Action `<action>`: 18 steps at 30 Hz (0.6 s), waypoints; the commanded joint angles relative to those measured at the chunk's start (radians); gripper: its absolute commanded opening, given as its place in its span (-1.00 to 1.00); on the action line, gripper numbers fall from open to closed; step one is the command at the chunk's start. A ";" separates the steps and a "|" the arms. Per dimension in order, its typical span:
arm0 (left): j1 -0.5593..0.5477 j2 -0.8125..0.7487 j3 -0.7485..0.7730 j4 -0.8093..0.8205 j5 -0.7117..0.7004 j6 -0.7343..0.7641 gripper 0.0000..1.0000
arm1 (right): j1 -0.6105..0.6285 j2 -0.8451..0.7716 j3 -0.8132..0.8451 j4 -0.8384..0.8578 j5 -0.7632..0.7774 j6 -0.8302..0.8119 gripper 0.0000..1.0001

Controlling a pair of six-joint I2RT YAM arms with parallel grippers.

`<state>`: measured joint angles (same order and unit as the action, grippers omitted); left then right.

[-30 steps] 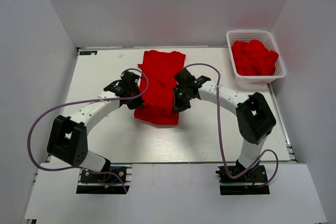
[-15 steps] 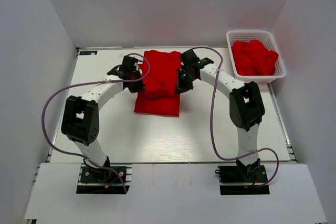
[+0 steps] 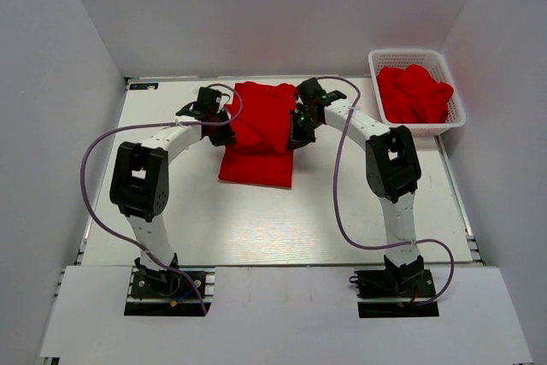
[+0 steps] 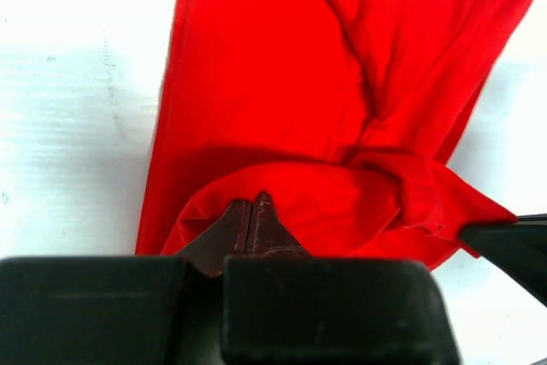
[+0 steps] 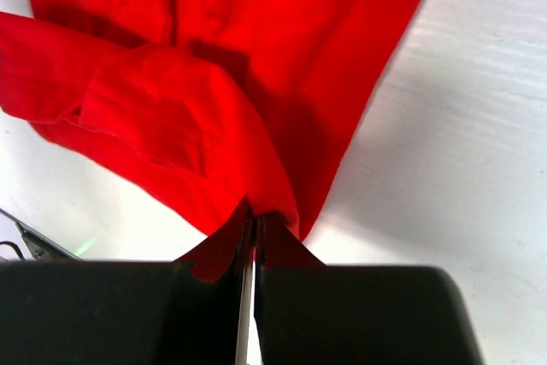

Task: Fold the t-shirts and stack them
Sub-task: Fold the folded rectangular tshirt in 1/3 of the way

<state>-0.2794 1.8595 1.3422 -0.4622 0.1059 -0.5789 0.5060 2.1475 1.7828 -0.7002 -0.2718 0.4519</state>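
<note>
Arms [image 3: 167, 138]: were white with big black joints.
Cables [image 3: 83, 179]: were thin and purple, one per arm.
Fingers [image 4: 231, 228]: were black and pointy.
Bases [image 3: 167, 282]: were black.

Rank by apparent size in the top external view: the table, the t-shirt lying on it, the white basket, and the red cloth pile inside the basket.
1. table
2-3. t-shirt and white basket: about alike, not ranked
4. red cloth pile, which fits inside the basket

The white table [image 3: 171, 211] fills the middle of the frame. A red t-shirt [image 3: 256, 168] lies on it in the upper middle, partly bunched up. A white basket [image 3: 419, 127] sits at its upper right corner.
</note>
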 commanded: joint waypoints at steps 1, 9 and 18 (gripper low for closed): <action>0.011 0.016 0.037 0.034 0.025 0.011 -1.00 | -0.017 0.018 0.046 0.034 -0.033 0.001 -1.00; 0.039 0.161 0.169 0.065 0.080 -0.015 -0.80 | -0.072 0.118 0.145 0.128 -0.145 0.068 -0.70; 0.134 0.213 0.394 0.060 0.043 -0.084 1.00 | -0.173 0.152 0.216 0.395 -0.336 0.310 0.81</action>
<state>-0.1791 2.1067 1.6463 -0.4252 0.1673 -0.6376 0.3683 2.3165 1.9480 -0.4427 -0.5369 0.6590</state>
